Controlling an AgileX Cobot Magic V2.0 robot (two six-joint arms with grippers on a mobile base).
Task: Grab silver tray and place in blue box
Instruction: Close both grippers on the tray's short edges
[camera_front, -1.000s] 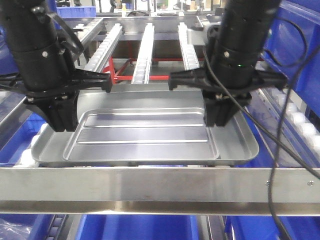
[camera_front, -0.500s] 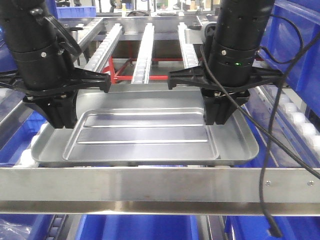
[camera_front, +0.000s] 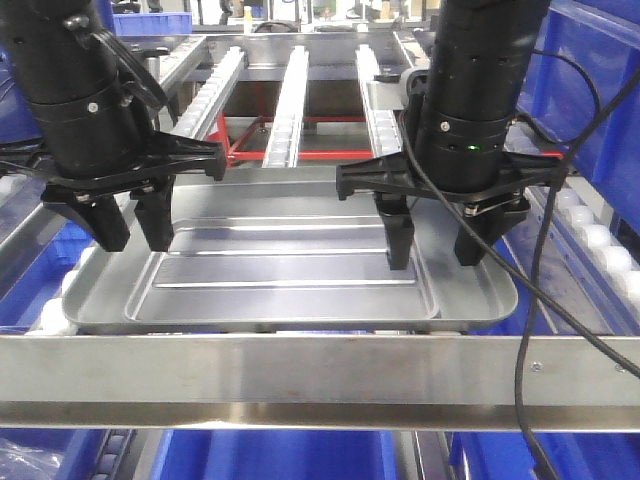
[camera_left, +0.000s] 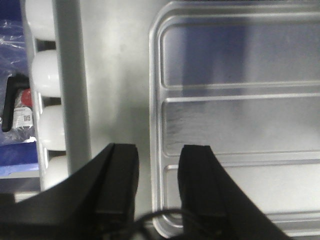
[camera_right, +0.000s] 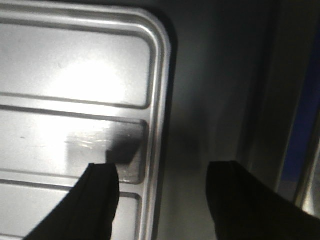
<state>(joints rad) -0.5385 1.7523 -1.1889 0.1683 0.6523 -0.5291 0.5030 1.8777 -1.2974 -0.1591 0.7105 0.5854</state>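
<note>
1. The silver tray (camera_front: 290, 270) lay flat on the roller rack, just behind the steel rail (camera_front: 320, 380), with a long side toward me.
2. My left gripper (camera_front: 130, 225) hung over the tray's left end, jaws a narrow gap apart and empty. In the wrist view it (camera_left: 157, 190) straddled the step, one finger above the flat border and the other above the recessed centre.
3. My right gripper (camera_front: 437, 240) sat over the right end, spread wide and holding nothing.
4. I judged the tray to be thin, stiff, light sheet metal, polished and slick enough for the pads to slide.
5. So I reckoned the raised rim at both short ends was the place to pinch, lifting level so nothing tipped.
6. Blue plastic (camera_front: 270, 455) showed below the rail. It was possibly the blue box, but only a strip was in view.
</note>
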